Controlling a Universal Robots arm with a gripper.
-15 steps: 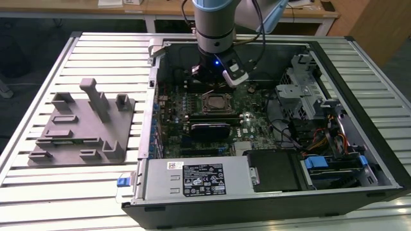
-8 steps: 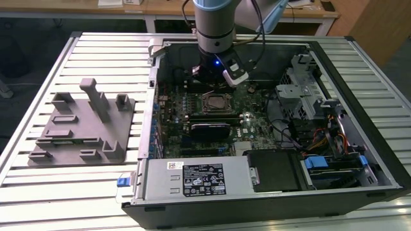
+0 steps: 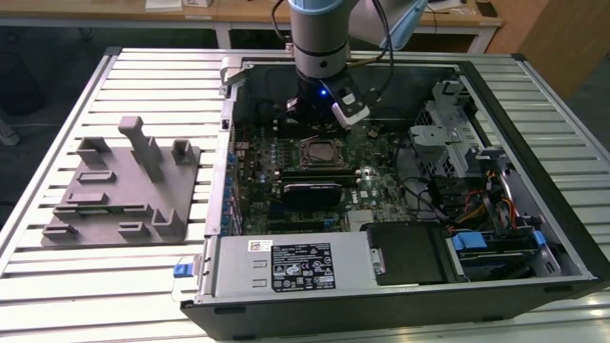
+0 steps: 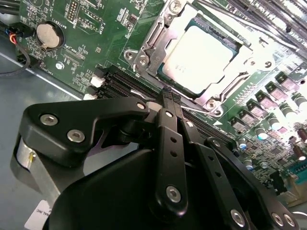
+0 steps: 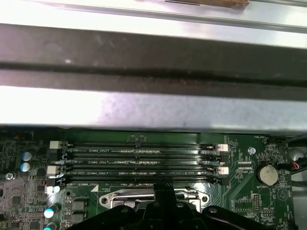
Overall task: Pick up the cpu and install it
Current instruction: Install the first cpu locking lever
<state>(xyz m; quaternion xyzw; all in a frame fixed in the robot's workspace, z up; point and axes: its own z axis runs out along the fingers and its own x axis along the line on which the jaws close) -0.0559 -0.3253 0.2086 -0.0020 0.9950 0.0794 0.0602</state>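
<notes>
While the arm hangs over the rear half of the open black computer case (image 3: 533,236), its black gripper (image 4: 171,96) sits just above the motherboard, fingers pressed together with nothing between them; the closed tips end over the edge of the memory slots (image 5: 139,163), just beside the socket. The cpu (image 4: 199,57), a small flat square chip with a silvery-grey metal top, lies flat in the metal-framed socket (image 4: 144,45) on the green motherboard (image 4: 91,43), its broad face turned up. Being square, it has no clear long axis; its edges run parallel to the socket frame, and in the second wrist view it appears rotated diagonally. Glare whitens its top, so any marking there is hard to make out. In the exterior view the socket (image 3: 321,151) is a small dark square below the arm's wrist, and the chip itself cannot be told apart from the frame. In the first wrist view the gripper (image 5: 165,191) covers most of the socket, leaving the frame's near edge visible, with four parallel memory slots and a round coin battery (image 5: 266,175) beyond. A grey plastic fixture with upright posts (image 3: 124,186) rests on the slatted metal worktop (image 3: 143,286), right beside the case, towards the exterior view's left.
</notes>
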